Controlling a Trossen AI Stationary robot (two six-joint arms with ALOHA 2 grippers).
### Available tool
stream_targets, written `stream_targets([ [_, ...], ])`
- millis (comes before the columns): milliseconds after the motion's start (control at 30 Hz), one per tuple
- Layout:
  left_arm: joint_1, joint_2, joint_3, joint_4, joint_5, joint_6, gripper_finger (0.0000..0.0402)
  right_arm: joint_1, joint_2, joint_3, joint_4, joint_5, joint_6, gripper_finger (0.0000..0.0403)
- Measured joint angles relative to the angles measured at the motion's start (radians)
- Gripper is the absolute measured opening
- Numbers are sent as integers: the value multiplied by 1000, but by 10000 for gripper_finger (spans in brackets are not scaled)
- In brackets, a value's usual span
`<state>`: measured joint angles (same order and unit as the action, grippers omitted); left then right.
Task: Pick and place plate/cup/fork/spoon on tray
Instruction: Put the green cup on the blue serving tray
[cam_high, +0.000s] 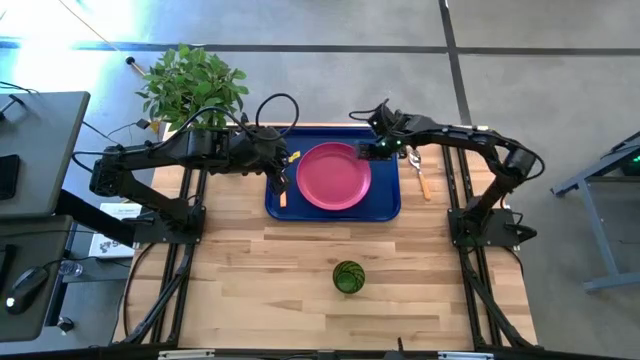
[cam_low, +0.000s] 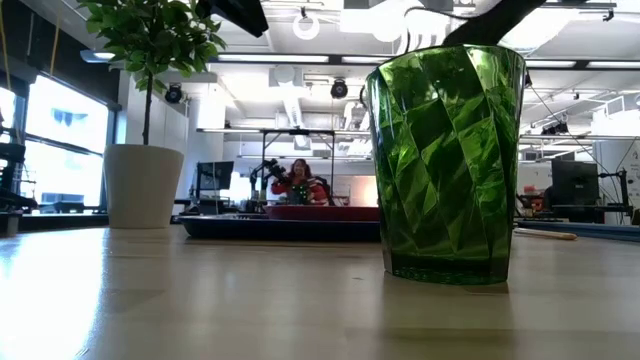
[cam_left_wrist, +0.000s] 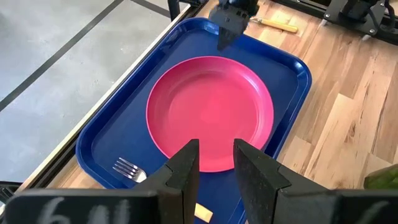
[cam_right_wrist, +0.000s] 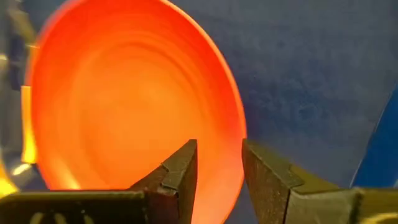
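The pink plate (cam_high: 334, 176) lay flat mid-tray (cam_high: 390, 208), fork (cam_high: 283, 186) by the tray's left edge. The right gripper (cam_high: 377, 147) stood open over the plate's right rim, holding nothing. The left gripper (cam_high: 283, 166), part-open and empty, waited. Cup (cam_high: 348, 277) and spoon (cam_high: 420, 172) lay off-tray, likely next

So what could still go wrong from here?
The right gripper, open, is already clear above the plate's rim, so lifting away shouldn't nudge the plate. The left gripper hovers over the fork on the tray and could shift it. The cup and spoon remain off the tray.
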<state>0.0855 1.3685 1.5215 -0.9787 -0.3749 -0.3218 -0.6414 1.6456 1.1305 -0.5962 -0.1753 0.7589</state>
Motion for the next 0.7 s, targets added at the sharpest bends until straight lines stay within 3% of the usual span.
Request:
stream_targets([
  [333, 0, 0, 0, 0, 57, 10, 92, 64, -230, 0, 18, 19, -8, 117],
  [600, 0, 0, 0, 18, 60, 34, 132, 196, -399, 0, 45, 43, 28, 117],
  [700, -5, 0, 0, 35, 139, 25, 143, 263, -456, 0, 58, 107, 52, 117],
])
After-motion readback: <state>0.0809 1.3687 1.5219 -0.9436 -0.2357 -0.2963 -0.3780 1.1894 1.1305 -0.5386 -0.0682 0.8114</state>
